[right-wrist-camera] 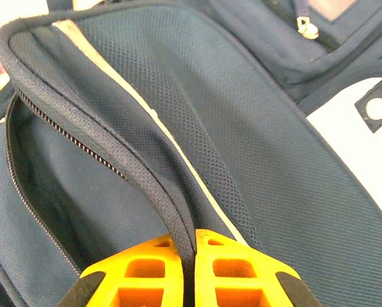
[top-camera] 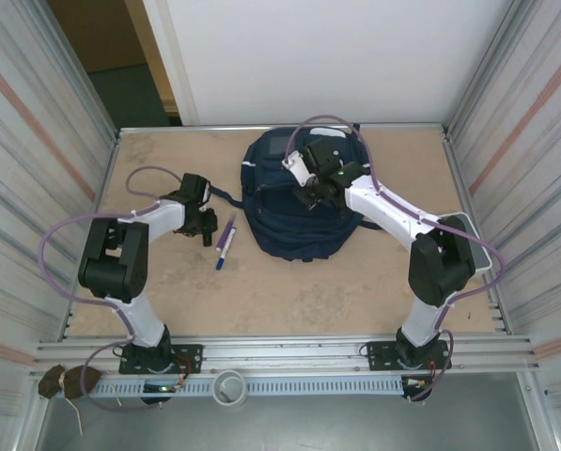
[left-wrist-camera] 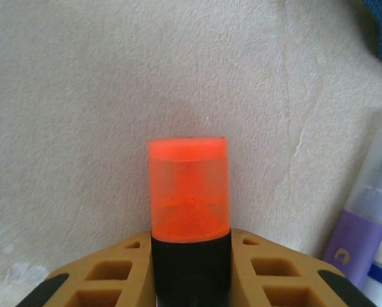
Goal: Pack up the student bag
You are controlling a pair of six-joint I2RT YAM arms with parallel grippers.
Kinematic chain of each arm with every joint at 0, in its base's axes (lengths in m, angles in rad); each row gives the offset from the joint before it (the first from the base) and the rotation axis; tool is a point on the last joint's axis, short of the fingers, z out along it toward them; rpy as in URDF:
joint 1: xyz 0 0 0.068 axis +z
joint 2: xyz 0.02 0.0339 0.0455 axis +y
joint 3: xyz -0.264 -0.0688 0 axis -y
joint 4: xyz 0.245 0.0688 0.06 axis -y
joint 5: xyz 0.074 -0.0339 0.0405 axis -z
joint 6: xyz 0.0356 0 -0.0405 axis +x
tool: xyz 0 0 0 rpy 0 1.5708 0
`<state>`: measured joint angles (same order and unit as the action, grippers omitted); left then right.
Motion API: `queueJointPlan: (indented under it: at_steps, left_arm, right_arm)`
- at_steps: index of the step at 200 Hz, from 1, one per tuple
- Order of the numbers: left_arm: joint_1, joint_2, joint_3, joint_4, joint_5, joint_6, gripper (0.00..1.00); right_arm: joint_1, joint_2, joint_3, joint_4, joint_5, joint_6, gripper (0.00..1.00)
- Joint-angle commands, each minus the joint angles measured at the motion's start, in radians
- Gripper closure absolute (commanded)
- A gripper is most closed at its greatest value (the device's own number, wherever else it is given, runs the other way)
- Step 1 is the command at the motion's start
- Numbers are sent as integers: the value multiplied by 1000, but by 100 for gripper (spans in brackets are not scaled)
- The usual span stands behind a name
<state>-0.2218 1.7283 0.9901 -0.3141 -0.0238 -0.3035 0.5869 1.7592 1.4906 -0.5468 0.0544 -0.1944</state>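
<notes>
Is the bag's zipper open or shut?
Open: the student bag shows parted zipper teeth with a dark gap, its flap edge pinched by the right pincer.

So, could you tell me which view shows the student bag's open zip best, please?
Right wrist: the zip gapes close up, its edge pinched in the right tool. Top external shows the student bag whole, opening tiny; left wrist, one corner.

Near strip of the table (top-camera: 289,301) is bare from edge to edge, easy passage. The student bag (top-camera: 280,225) blocks the far middle. The right arm (top-camera: 393,218) slants over it, with the right gripper (right-wrist-camera: 185,248) pinching the zip rim and a narrow dark slot open alongside. Left of the bag lies a purple marker (top-camera: 225,242), then the left gripper (top-camera: 205,230) clamped on an orange highlighter (left-wrist-camera: 189,192) — a tight lane. Both far corners are free.
</notes>
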Motion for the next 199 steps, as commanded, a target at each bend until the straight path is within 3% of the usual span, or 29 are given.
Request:
queueJointPlan:
  at_steps: [1, 21, 39, 81, 140, 161, 190, 199]
  left_arm:
    - [4, -186, -47, 68, 59, -80, 77]
    - [-21, -333, -94, 171, 214, -202, 78]
    - [-104, -391, -96, 267, 242, -312, 79]
    - [-284, -306, -29, 487, 178, -525, 79]
    - [-390, -90, 97, 650, 68, -695, 79]
    - [-411, -18, 136, 657, 10, -731, 72]
    - [-413, 15, 159, 629, -11, -710, 46]
    - [-413, 2, 149, 615, -11, -684, 43]
  right_arm:
    - [-31, -44, 78, -34, -18, 91, 100]
    - [-47, -39, 120, -44, -79, 127, 100]
    - [-62, -29, 159, -47, -134, 165, 100]
    - [-98, 11, 255, -54, -286, 274, 100]
    - [-104, 73, 365, -45, -379, 375, 100]
    - [-109, 85, 377, -43, -383, 388, 100]
    - [-119, 81, 367, -42, -383, 388, 100]
    - [-123, 79, 361, -42, -384, 386, 100]
